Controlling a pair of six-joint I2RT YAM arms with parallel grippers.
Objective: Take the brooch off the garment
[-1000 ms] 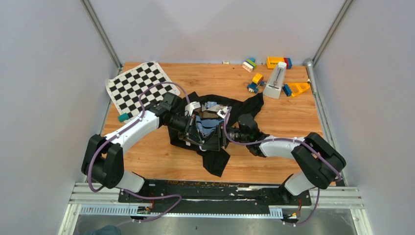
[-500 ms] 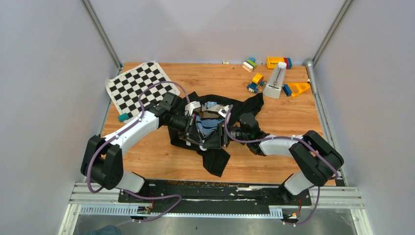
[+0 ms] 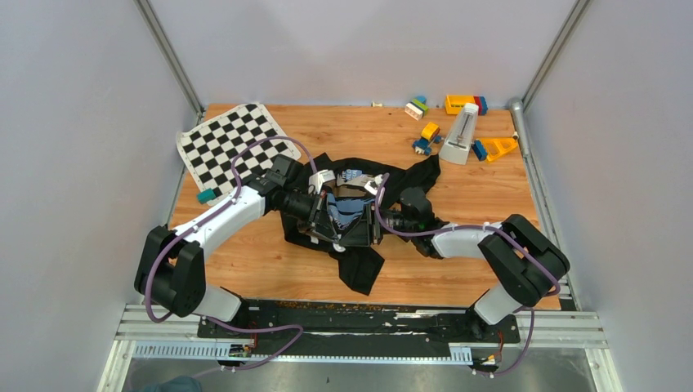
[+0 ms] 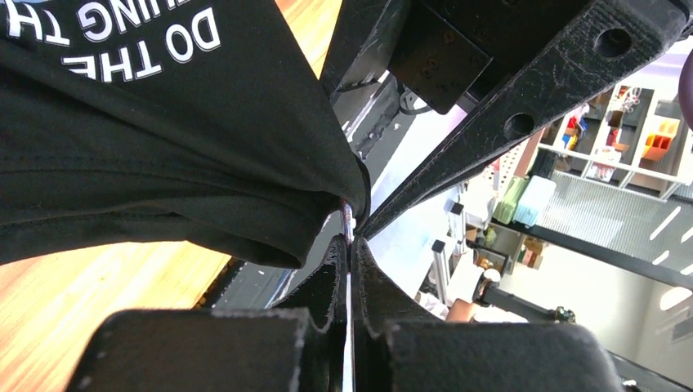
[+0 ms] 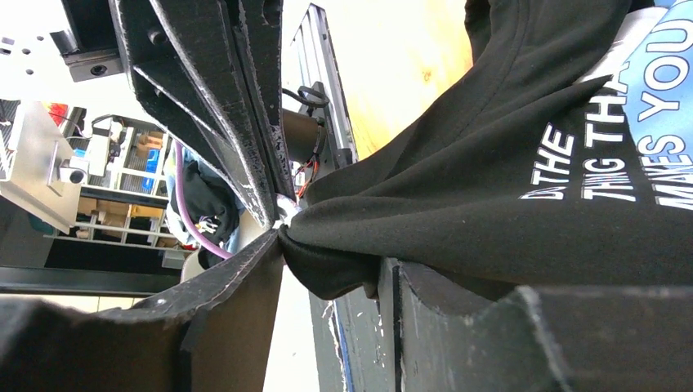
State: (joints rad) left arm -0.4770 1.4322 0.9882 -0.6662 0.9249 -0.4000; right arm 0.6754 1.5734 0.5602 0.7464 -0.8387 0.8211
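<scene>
From above, the one shift over the last second is on the right. The right arm's elbow has drawn in toward the garment (image 3: 359,271) and the right claw (image 3: 370,232) has narrowed. The left claw (image 3: 327,232) and the cloth have stayed put, raised off the table (image 3: 478,192), with both claws at the near side of the print (image 3: 343,208). I read this as the right claw firming its hold before any pull. The brooch cannot be made out here. In the left wrist view the left claw is clenched, its tips at a gathered point of cloth. A thin silvery sliver, the brooch (image 4: 347,219), stands right at those tips, so it appears pinched there and not yet out of the fabric. White letters on the cloth read "DO THE" and, cut off, "ING TH". In the right wrist view the right claw has a fold of garment between its jaws, one jaw pressed on it, so it is grasping rather than released. The silvery bit sits where the left claw's tip meets that fold. Readable here: "DO THE", "THING THA", "MAKES", "YOU". No brand shows.
</scene>
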